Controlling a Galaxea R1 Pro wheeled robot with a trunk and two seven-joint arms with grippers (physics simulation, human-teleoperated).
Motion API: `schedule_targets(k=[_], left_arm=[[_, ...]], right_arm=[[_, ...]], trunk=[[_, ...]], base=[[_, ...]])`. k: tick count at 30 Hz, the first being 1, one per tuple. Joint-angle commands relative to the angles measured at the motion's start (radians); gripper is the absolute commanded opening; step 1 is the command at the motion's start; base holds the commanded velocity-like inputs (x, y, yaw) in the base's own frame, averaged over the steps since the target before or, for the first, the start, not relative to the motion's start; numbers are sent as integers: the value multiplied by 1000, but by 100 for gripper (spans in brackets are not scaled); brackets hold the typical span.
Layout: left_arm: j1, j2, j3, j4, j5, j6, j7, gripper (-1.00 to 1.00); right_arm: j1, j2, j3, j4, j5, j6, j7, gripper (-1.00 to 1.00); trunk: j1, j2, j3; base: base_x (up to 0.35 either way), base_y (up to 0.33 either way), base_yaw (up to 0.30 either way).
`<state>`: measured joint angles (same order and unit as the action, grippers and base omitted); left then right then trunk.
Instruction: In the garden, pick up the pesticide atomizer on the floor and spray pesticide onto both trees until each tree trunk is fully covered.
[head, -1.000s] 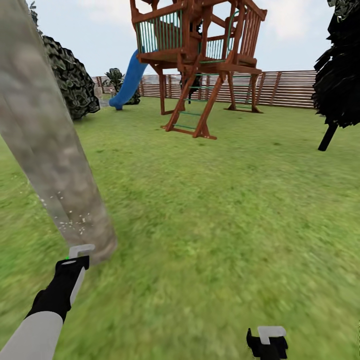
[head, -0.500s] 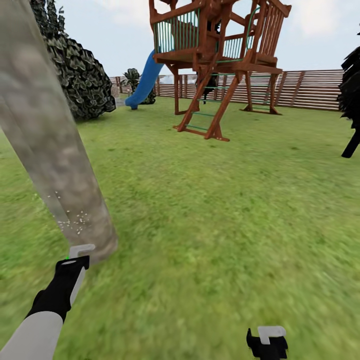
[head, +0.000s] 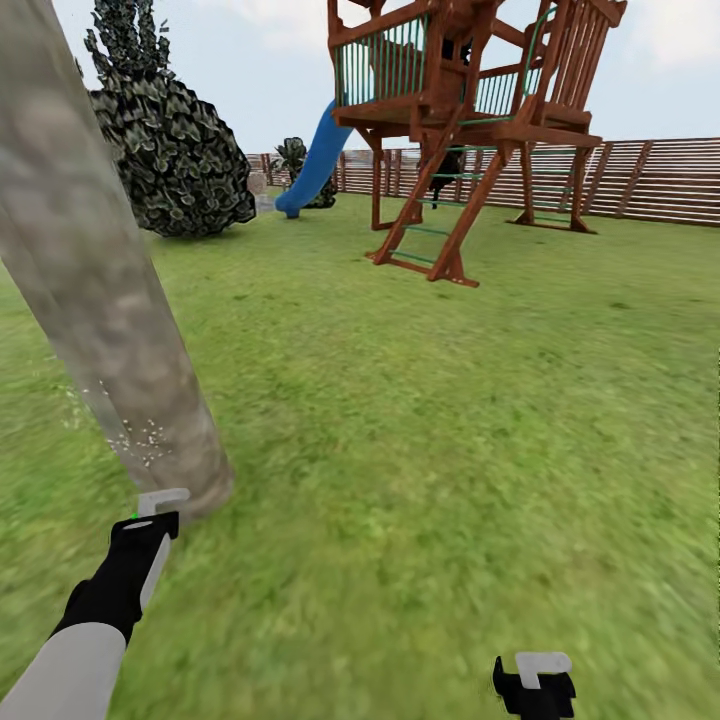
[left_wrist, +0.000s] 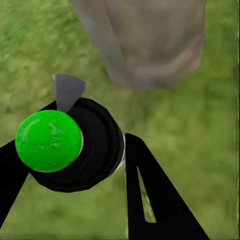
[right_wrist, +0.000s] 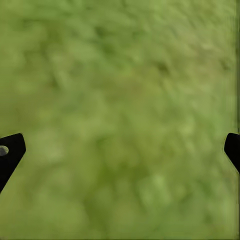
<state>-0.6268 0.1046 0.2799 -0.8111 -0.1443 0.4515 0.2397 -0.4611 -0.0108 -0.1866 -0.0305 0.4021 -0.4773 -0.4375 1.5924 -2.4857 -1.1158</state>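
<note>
Pinching the pesticide atomizer (left_wrist: 70, 147) between its black fingers, the left gripper (left_wrist: 75, 165) points it at the foot of the tree trunk (head: 95, 270), just beyond. White pesticide (head: 140, 440) specks dot the lower bark. Low over bare grass (right_wrist: 120, 100), the right gripper (right_wrist: 120, 150) has its fingers spread wide.

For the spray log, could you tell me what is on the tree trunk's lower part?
White pesticide specks dot the tree trunk low down, above the left gripper. Its far side is hidden.
</note>
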Motion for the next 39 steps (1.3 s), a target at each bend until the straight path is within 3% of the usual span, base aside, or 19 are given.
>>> schedule_targets(k=[1,8,24,30,32,34,35,36,38,39], left_arm=[[0,0,1,-2,-11,7,-2,-100],[-1,0,1,-2,-11,7,-2,-100],[-1,-2,0,-2,-3,8,-2,-100],[-14,-6,-4,-29,-2,15,-19,-100],[-22,-35,-9,-31,-1,20,-19,-100],[-68,-110,-37,-31,-5,24,-12,-100],[-95,-130,-49,-30,-1,25,-11,-100],[-117,-134,-53,-29,0,25,-10,-100],[-164,-118,-51,-28,-4,31,-13,-100],[-182,-66,-50,-28,-2,70,-18,-100]], right_arm=[[-1,0,-8,1,11,-3,-3,100],[-1,0,-8,1,11,-3,-3,100],[-1,0,-8,1,11,-3,-3,100],[-1,0,-8,1,11,-3,-3,100],[-1,0,-8,1,11,-3,-3,100],[-1,0,-8,1,11,-3,-3,100],[-1,0,-8,1,11,-3,-3,100],[-1,0,-8,1,11,-3,-3,100],[-1,-2,-8,1,12,-3,-3,100],[-1,-4,-8,1,12,-3,-3,100]], trunk=[[0,0,-1],[0,0,-1],[0,0,-1],[0,0,-1],[0,0,-1],[0,0,-1],[0,0,-1],[0,0,-1],[0,0,-1],[0,0,-1]], base=[[104,-261,1],[103,-261,71],[98,-257,274],[2,-27,271],[0,-1,223],[0,0,133],[0,0,36],[0,0,18],[0,0,6],[0,0,1]])
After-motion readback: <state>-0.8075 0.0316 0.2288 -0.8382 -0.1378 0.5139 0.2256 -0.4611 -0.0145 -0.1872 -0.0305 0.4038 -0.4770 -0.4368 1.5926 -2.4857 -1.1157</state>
